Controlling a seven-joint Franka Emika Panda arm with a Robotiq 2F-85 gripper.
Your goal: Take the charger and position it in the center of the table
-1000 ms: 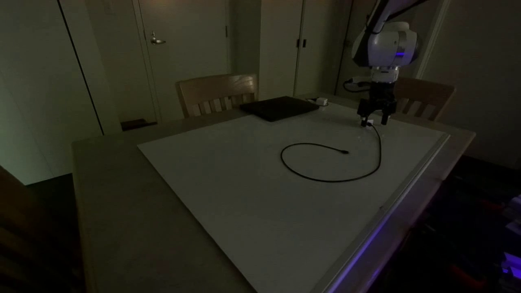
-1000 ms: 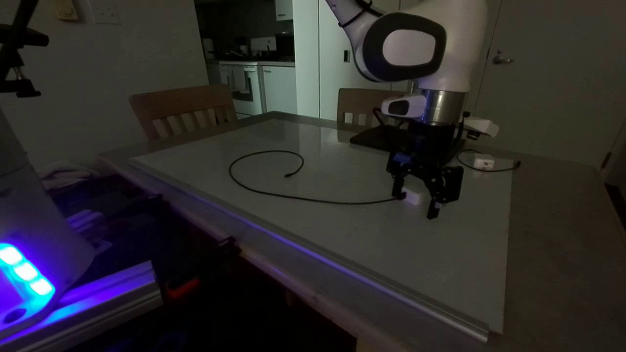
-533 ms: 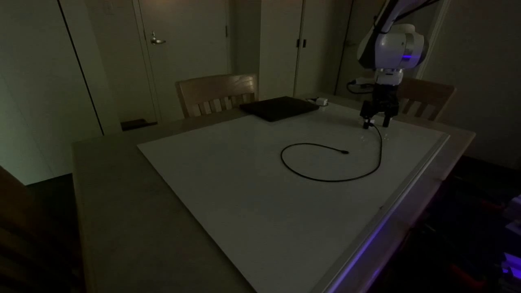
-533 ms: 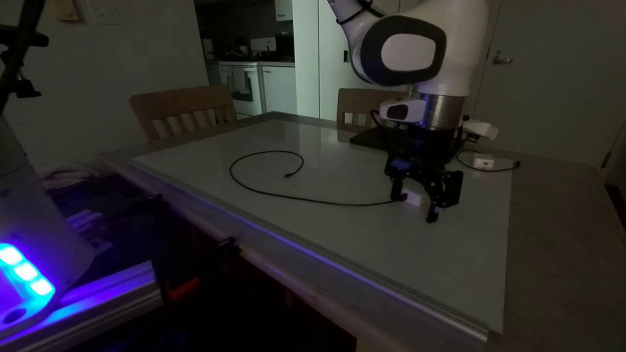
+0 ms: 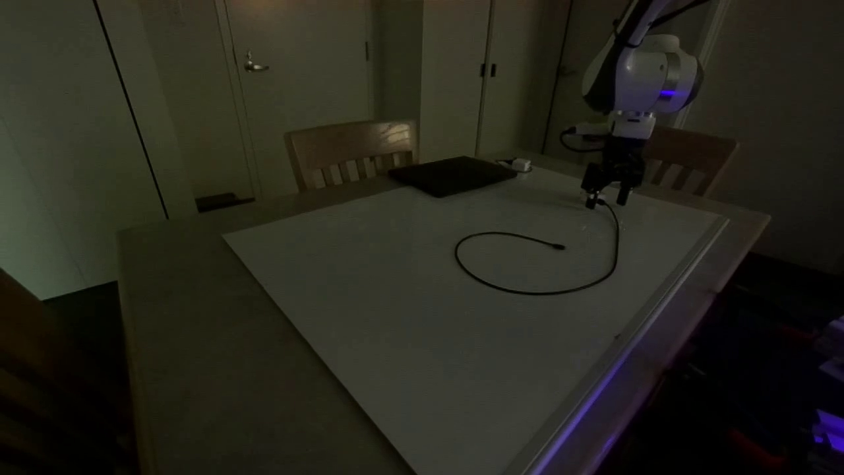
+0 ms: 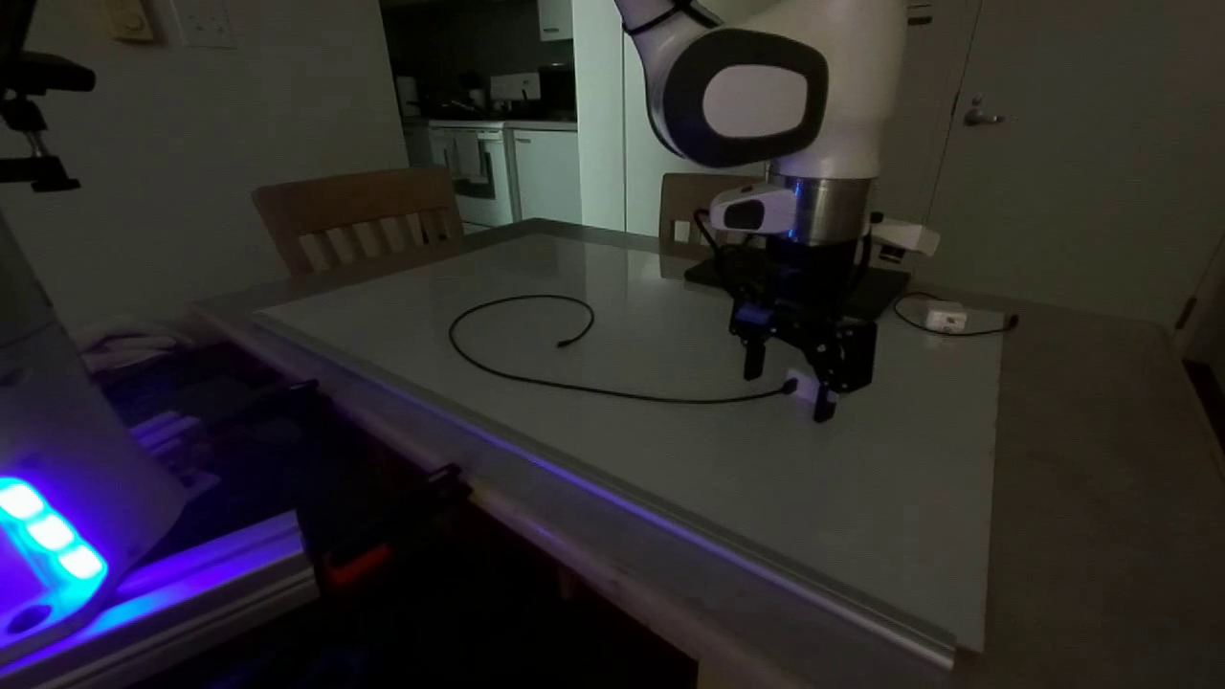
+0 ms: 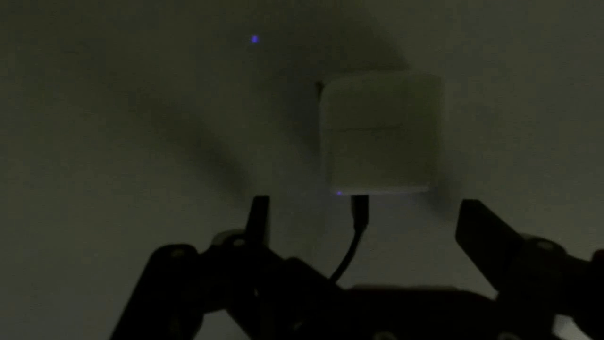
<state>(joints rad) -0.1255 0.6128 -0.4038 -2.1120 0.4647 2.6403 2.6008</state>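
Toward two o'clock on the table [image 5: 369, 290], in an exterior view: gripper [image 5: 606, 203], fingers [image 5: 623, 196] apart, released; charger [image 5: 534, 293], its black cable [image 5: 617, 244] looping toward eight o'clock, upper end barely discernible. In an exterior view: whitish plug [image 6: 802, 385], partly covered by a finger, cable leading to nine o'clock; dark pad [image 6: 880, 285], partly hidden by the gripper. Wrist view: plug at two o'clock, dim; cable leaving at six o'clock, then lost behind the gripper.

A charger [image 5: 537, 293] lies on the table [image 5: 395, 316], its plug end [image 7: 383, 134] near the gripper [image 5: 606, 202]; farther back and left in an exterior view sits a pad [image 5: 453, 175], with a second plug [image 5: 521, 165] just to the pad's right and two chairs [image 5: 349, 138] behind the table.
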